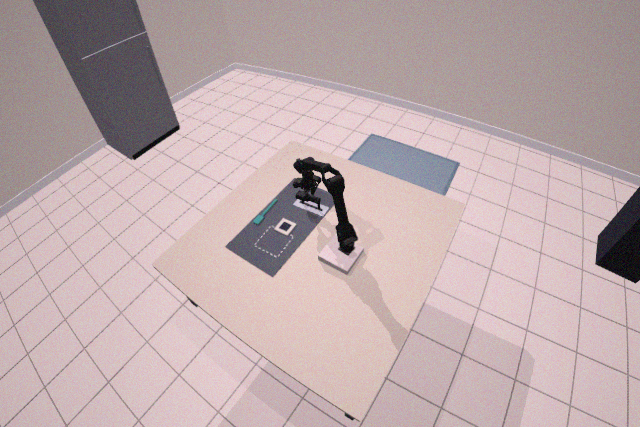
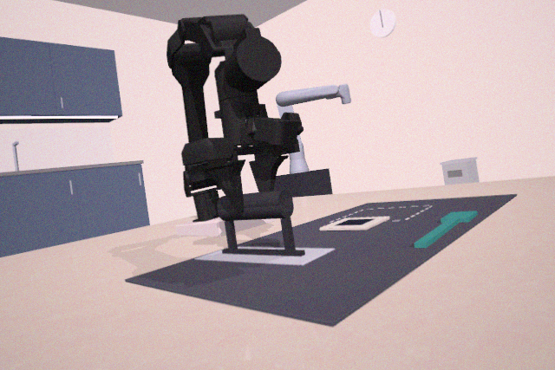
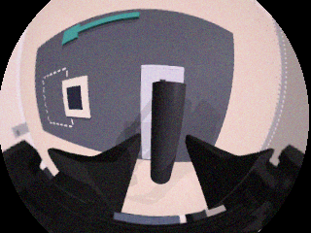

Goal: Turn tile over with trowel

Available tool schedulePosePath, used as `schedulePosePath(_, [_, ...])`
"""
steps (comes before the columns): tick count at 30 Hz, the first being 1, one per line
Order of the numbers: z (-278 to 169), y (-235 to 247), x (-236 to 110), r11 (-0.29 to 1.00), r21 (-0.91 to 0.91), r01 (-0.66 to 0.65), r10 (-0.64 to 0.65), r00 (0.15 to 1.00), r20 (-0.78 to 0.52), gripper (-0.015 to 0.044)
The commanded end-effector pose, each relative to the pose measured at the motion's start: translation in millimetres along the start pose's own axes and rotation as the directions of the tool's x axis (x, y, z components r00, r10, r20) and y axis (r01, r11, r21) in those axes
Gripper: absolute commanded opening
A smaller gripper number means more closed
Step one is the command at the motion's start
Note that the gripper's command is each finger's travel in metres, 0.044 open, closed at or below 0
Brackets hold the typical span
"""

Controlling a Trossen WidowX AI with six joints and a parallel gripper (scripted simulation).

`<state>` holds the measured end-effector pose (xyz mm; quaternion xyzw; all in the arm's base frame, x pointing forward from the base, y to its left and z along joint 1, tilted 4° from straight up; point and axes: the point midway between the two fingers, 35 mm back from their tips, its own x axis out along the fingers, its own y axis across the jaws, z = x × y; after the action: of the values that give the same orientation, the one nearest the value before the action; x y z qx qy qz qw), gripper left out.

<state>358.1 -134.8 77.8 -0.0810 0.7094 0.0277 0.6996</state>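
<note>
The trowel, a pale flat blade under a raised black handle, lies on the dark mat. My gripper is open and low over the trowel, fingertips on either side of its handle with gaps showing in the wrist view. The tile, cream with a dark square, lies flat, marked side up. It overlaps the middle of one side of the dashed outline and is mostly outside it. Contact of the fingers with the handle cannot be told.
A teal spatula-like tool lies near the mat's long edge farther from the arm's base. The table extends around the mat. A grey cabinet and a blue floor mat are away from the table.
</note>
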Motion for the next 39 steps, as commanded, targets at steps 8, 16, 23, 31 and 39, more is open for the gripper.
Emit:
schedulePosePath(8, [-1.2, 0.1, 3.7, 1.0, -0.003, 0.0, 0.0, 1.0, -0.005, 0.013])
schedulePosePath(16, [-1.2, 0.1, 3.7, 1.0, -0.003, 0.0, 0.0, 1.0, -0.005, 0.013])
schedulePosePath(23, [-1.2, 0.1, 3.7, 1.0, -0.003, 0.0, 0.0, 1.0, -0.005, 0.013])
schedulePosePath(31, [-1.2, 0.1, 3.7, 0.994, -0.107, -0.001, 0.0, 1.0, -0.005, 0.013])
schedulePosePath(39, [-1.2, 0.1, 3.7, 0.94, -0.341, -0.002, 0.001, 1.0, -0.005, 0.013])
